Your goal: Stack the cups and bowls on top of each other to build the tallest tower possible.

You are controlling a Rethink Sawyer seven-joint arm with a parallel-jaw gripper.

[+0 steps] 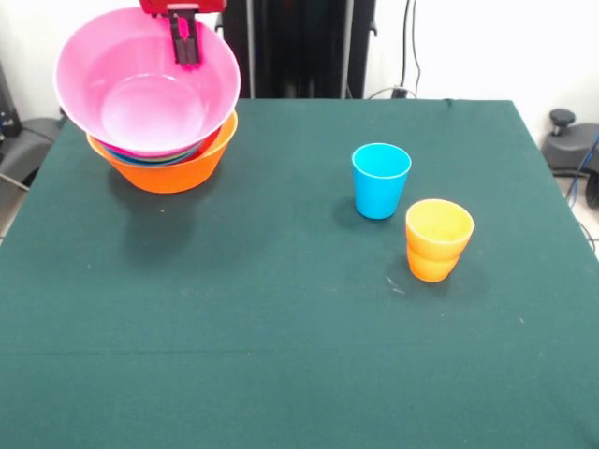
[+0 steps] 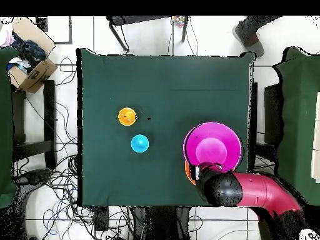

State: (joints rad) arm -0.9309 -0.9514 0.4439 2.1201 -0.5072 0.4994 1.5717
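The tower (image 1: pixel 164 150) is seen directly beneath the pincer (image 1: pixel 184 49), near one corner of the tabletop (image 1: pixel 281 355). Its base is formed by the big orange bowl (image 1: pixel 173 173), inside which thin rims of blue and red-orange bowls (image 1: pixel 154 157) are just visible. The pink bowl (image 1: pixel 140 94) is shown uppermost, tilted rather than seated level, with its open side turned toward the front camera.

The pincer is closed on the far rim of the pink bowl: one dark finger (image 1: pixel 184 45) is seen inside the wall, and the other is hidden behind it. Whether the bowl's lower edge is touching the bowls below or is held just clear of them cannot be told with certainty. In the overhead view the pink bowl (image 2: pixel 212 149) covers nearly all of the pile, only a sliver of the orange bowl (image 2: pixel 187 172) being exposed beside the arm (image 2: pixel 256 194), and the pincer itself is masked by the arm's wrist.

Well apart from the pincer, toward the middle of the tabletop, the blue cup (image 1: pixel 380 180) is shown upright and open-mouthed. Just beyond it, farther again from the pincer, the nested orange cups (image 1: pixel 438 239) are shown upright, near the blue cup but not touching it. Both appear in the overhead view as well, the blue cup (image 2: pixel 139 144) and the orange cups (image 2: pixel 127 115).
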